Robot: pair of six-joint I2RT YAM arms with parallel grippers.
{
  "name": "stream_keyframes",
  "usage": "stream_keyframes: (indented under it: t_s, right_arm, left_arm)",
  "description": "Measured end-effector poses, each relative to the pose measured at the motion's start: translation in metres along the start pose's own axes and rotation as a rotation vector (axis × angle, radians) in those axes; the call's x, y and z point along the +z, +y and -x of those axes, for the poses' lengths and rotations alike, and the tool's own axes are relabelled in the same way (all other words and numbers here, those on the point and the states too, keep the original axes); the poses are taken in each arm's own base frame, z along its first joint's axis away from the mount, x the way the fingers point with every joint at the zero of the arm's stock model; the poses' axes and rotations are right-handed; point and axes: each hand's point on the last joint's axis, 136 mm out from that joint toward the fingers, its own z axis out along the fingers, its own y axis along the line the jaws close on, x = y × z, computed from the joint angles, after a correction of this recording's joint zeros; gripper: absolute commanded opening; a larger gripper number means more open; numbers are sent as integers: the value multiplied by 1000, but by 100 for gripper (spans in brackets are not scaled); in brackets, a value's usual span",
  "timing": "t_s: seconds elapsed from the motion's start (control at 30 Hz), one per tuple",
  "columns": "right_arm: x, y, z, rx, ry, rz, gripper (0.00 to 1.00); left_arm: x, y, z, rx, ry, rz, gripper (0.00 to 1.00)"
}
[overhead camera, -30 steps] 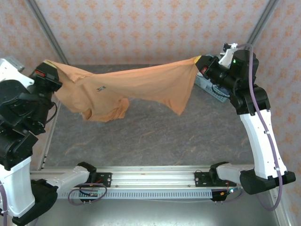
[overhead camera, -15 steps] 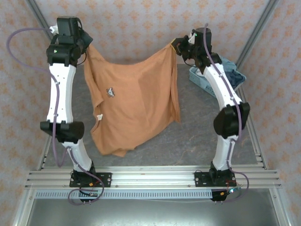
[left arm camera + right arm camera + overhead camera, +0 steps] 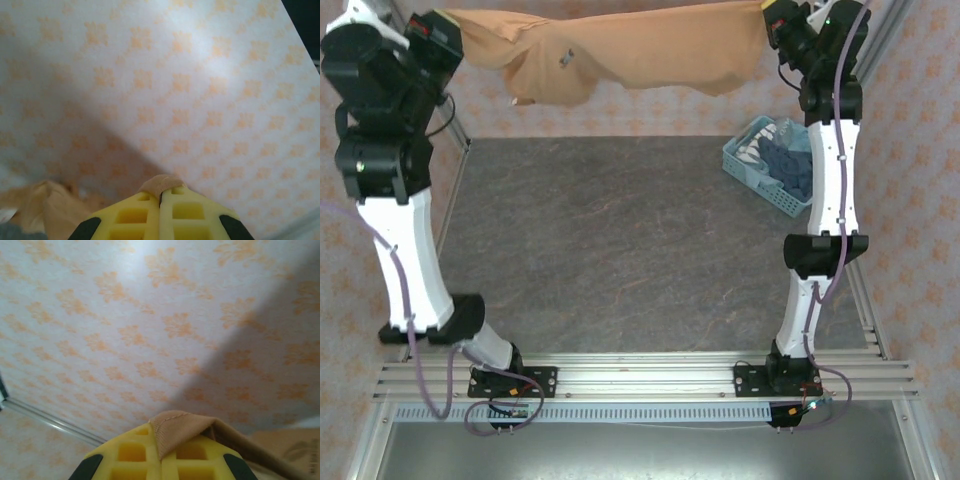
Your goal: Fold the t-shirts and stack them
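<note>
The orange-tan t-shirt (image 3: 620, 50) hangs stretched high between both arms at the top of the overhead view, well above the table. My left gripper (image 3: 448, 22) is shut on its left end; a fold of tan cloth (image 3: 161, 184) pokes from between the yellow fingers (image 3: 135, 215). My right gripper (image 3: 772, 14) is shut on the right end, where a stitched hem (image 3: 182, 432) drapes over the yellow fingers (image 3: 132, 452). Dark blue and pale tees (image 3: 788, 165) lie bunched in the basket.
A light-blue lattice basket (image 3: 745, 168) stands at the table's right edge, beside my right arm. The dark grey tabletop (image 3: 620, 250) spreads below the shirt. Patterned walls close in the back and sides; a metal rail runs along the near edge (image 3: 640, 375).
Both arms have swung up and apart, lifting the orange-tan shirt from hanging down over the table to a taut, nearly level span at the top. The basket now shows more fully.
</note>
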Motion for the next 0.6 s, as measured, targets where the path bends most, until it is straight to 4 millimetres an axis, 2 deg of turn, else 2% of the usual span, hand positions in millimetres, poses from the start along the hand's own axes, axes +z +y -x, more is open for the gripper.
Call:
stream_keyframes:
  t_s: [0.07,0.13,0.23,0.27,0.33,0.4,0.47,0.53,0.6]
  right_arm:
    - [4,-28,-17,9,58,-84,0]
    - [9,-71,-47,26,145,-197,0]
    - [-3,-163,-124,97,314,-408,0]
    - [-17,-199,-157,137,373,-492,0]
    - [-56,-262,-222,218,478,-642,0]
    - [-109,-315,-285,293,583,-799,0]
    - [-158,-345,-329,337,665,-914,0]
    - [-192,-356,-352,352,709,-979,0]
    - [-212,-357,-359,348,718,-1006,0]
  left_arm:
    - [-12,19,-32,-3,75,41,0]
    - [-20,56,-75,-14,172,123,0]
    - [-30,148,-166,-47,362,327,0]
    - [-35,184,-203,-58,437,411,0]
    - [-63,255,-277,-81,597,584,0]
    - [-110,310,-339,-107,735,733,0]
    - [-155,342,-380,-133,820,820,0]
    - [-190,358,-406,-156,863,857,0]
    - [-209,364,-420,-185,874,866,0]
